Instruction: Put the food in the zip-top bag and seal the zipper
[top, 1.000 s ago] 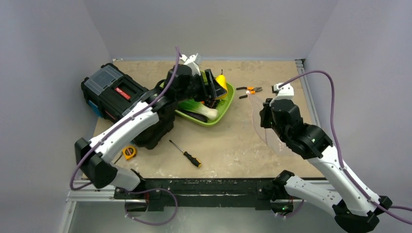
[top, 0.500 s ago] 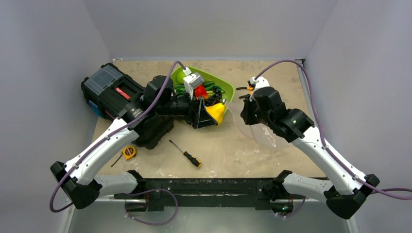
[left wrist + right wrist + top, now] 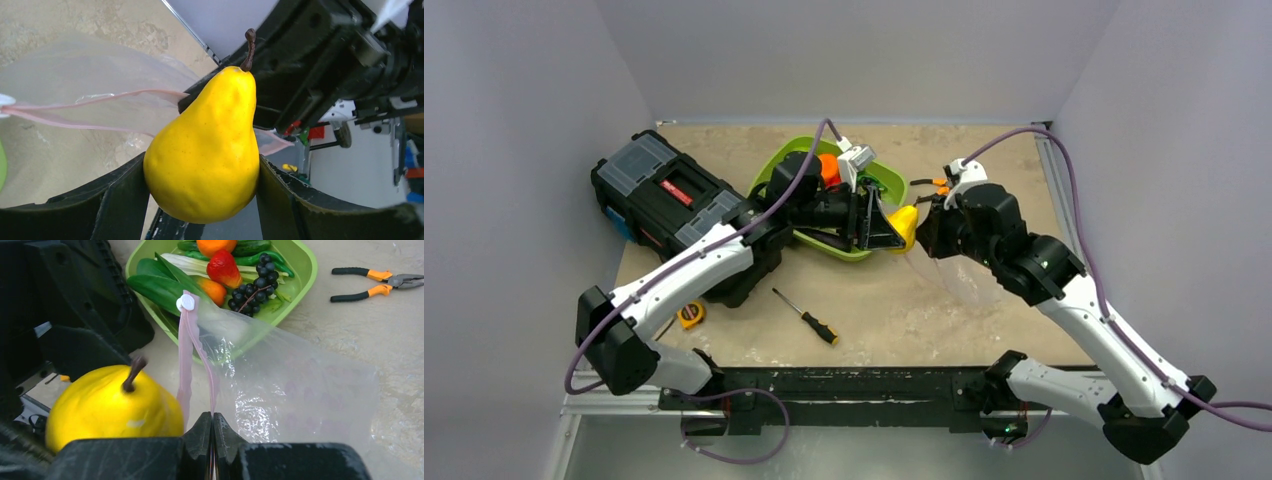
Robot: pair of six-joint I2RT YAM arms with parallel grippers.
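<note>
Two jaws of the left gripper clamp the yellow pear at its widest, just beside the zip-top bag, one zipper edge of which the right gripper pinches, holding the mouth open, though its rim could block the pear and knock it loose.

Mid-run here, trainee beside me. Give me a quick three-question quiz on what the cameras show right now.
1. True or false: the yellow plastic pear is already inside the clear zip-top plastic bag.
2. What do the right arm's jaws pinch? A) the bag's pink zipper strip B) the screwdriver C) the black toolbox
3. Where does the rest of the toy food lie?
Key: 1 false, the left arm's jaws hold it beside the bag's mouth. 2 A. 3 in the lime-green plastic tray.
</note>
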